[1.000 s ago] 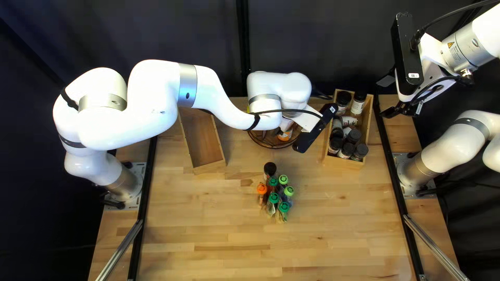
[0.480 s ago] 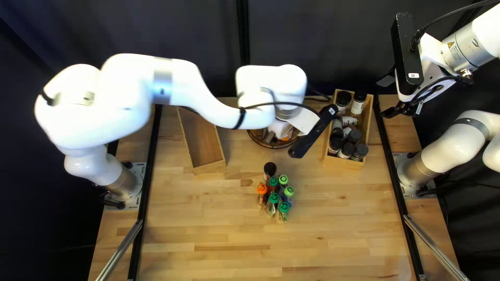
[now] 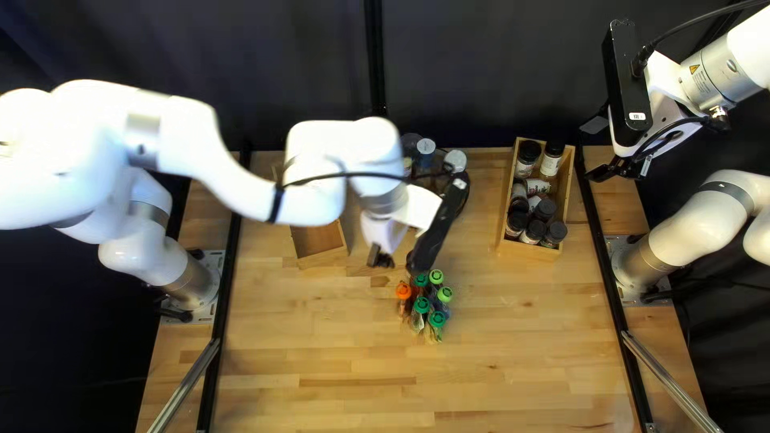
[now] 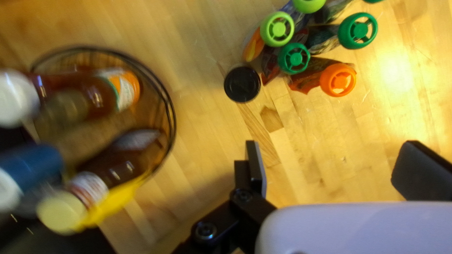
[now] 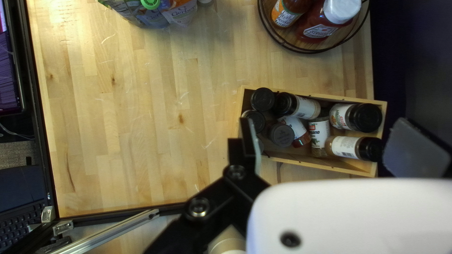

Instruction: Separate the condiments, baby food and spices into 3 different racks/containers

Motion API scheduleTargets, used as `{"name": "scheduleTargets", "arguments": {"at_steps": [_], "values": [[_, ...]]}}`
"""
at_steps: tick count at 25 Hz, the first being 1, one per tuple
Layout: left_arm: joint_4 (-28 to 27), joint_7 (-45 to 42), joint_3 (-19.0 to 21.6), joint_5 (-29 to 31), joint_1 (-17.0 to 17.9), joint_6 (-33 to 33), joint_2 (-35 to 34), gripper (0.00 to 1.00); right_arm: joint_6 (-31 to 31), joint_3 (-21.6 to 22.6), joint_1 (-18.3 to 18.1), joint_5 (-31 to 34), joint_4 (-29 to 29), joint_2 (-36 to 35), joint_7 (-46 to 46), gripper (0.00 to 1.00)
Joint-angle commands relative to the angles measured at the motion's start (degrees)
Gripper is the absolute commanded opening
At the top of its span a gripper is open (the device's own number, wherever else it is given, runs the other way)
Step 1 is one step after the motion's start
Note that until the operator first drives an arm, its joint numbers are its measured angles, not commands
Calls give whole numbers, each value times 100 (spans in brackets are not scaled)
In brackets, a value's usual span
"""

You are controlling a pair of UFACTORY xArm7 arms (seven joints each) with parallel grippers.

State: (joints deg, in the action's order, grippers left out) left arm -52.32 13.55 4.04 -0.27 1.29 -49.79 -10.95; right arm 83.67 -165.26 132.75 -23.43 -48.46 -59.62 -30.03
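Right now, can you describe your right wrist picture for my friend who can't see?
Wooden box of spice jars, seen past my open right pincer; farther off, sauce bottles in a round wire basket and baby food pouches on the table.

Robotics lab, by the look of it: two white robot arms [image 3: 309, 188] on metal base plates [image 3: 213, 261], wooden worktable [image 3: 345, 361], black rails [image 3: 228, 277], dark curtain [image 3: 497, 72] behind. Right wrist view adds keyboard [image 5: 19, 230] and lit screen [image 5: 8, 77] beside the table.

I could pass over the bench [image 4: 202, 122] between the wire basket [image 4: 173, 113] and pouches [image 4: 322, 40], but the black-capped jar [image 4: 242, 84] obstructs beside the pouches.
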Motion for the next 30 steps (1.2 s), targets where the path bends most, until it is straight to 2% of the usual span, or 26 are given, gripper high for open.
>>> {"name": "scheduleTargets", "arguments": {"at_steps": [1, 4, 7, 15, 23, 24, 25, 27, 30], "values": [[610, -706, 240, 155, 46, 755, -164, 100, 0, 0, 0, 0, 0, 0, 0, 100], [765, -960, 307, 150, 59, 1152, -27, 100, 0, 0, 0, 0, 0, 0, 0, 100], [699, -1004, 319, 79, 78, 1344, 240, 100, 0, 0, 0, 0, 0, 0, 0, 100], [288, -887, 269, -265, 59, 1501, 989, 100, 0, 0, 0, 0, 0, 0, 0, 100], [259, -1100, 231, -392, 21, 1546, 1164, 100, 0, 0, 0, 0, 0, 0, 0, 100], [282, -1133, 231, -400, 22, 1558, 1151, 62, 0, 0, 0, 0, 0, 0, 0, 100], [315, -1179, 232, -390, 23, 1586, 1133, 6, 0, 0, 0, 0, 0, 0, 0, 100], [350, -1217, 232, -395, 24, 1628, 1128, 0, 0, 0, 0, 0, 0, 0, 0, 100], [375, -1229, 230, -429, 20, 1682, 1162, 0, 0, 0, 0, 0, 0, 0, 0, 100]]}}
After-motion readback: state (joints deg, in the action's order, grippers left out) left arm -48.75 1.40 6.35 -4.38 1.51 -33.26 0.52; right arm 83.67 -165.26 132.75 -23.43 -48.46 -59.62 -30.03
